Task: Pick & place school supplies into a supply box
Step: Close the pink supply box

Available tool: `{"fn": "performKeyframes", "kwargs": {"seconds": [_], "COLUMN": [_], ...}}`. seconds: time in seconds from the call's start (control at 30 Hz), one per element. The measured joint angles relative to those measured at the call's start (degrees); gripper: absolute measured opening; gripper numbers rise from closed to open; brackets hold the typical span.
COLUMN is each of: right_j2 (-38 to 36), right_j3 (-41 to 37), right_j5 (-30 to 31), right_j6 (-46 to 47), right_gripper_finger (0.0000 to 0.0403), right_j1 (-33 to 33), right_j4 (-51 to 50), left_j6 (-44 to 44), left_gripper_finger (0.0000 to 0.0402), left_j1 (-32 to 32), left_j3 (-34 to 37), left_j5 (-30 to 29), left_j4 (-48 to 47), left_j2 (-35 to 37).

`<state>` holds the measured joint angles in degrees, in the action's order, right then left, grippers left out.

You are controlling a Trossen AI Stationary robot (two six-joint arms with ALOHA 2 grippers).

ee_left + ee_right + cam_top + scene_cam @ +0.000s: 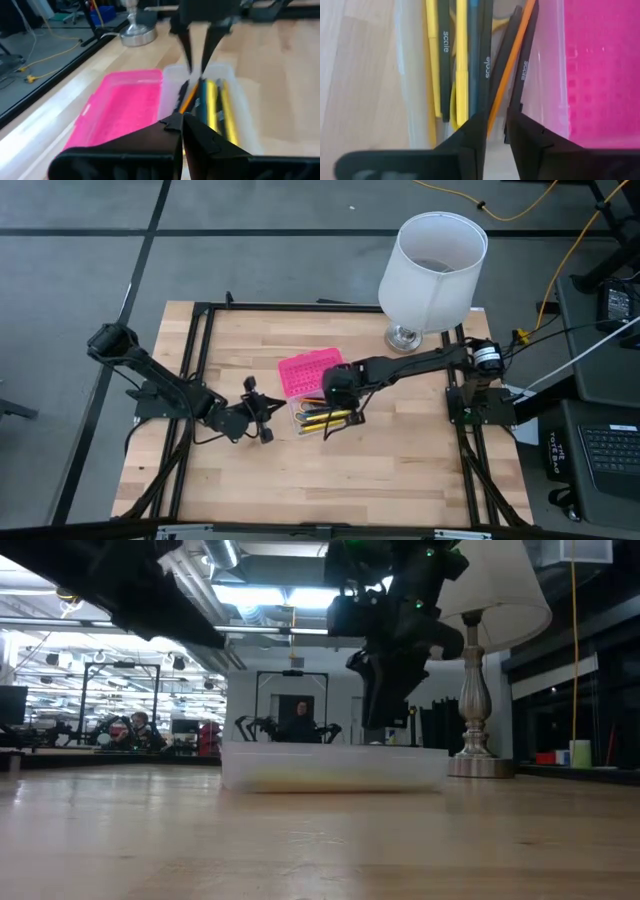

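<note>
The supply box lies open in the middle of the table: its pink lid (310, 370) is flat on the wood and its clear base (325, 420) is beside it on the near side. Several pens and pencils (461, 60) lie lengthwise in the base: yellow, black and an orange pencil (512, 65). My right gripper (495, 122) hangs over the base, fingers pointing down and narrowly open. In the low view its tips (385, 720) end above the box rim. My left gripper (180, 122) (270, 417) waits shut, left of the box.
A white lamp (430, 270) stands on its metal foot (470, 765) at the table's far right corner, behind my right arm. Black frame bars (200, 360) run along the table's left, far and right edges. Bare wood lies near and right of the box.
</note>
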<state>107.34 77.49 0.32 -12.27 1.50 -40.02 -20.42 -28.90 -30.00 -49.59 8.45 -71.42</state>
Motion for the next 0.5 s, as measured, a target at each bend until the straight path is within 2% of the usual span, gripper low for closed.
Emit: {"fn": "performKeyframes", "kwargs": {"seconds": [0.13,0.27,0.4,0.5], "right_j2": [-2.8,-8.5,-16.7,-23.1], "right_j3": [-0.1,-3.2,-12.3,-21.7], "right_j5": [0.0,2.4,8.3,9.1], "right_j6": [1.5,1.5,3.2,3.0], "right_gripper_finger": [0.0051,0.0015,0.0011,0.0029], "right_j1": [-0.5,-0.7,-0.9,-1.0], "right_j4": [-3.6,-0.2,11.2,24.9], "left_j6": [0.0,0.0,0.1,0.1], "left_gripper_finger": [0.0006,0.0006,0.0006,0.0006], "left_j1": [1.7,3.4,4.5,5.1], "left_j3": [0.0,0.0,0.0,0.0], "left_j5": [0.3,1.6,1.7,1.7], "left_j4": [-2.4,-3.4,-5.6,-6.8], "left_j2": [0.0,0.0,0.0,0.0]}}
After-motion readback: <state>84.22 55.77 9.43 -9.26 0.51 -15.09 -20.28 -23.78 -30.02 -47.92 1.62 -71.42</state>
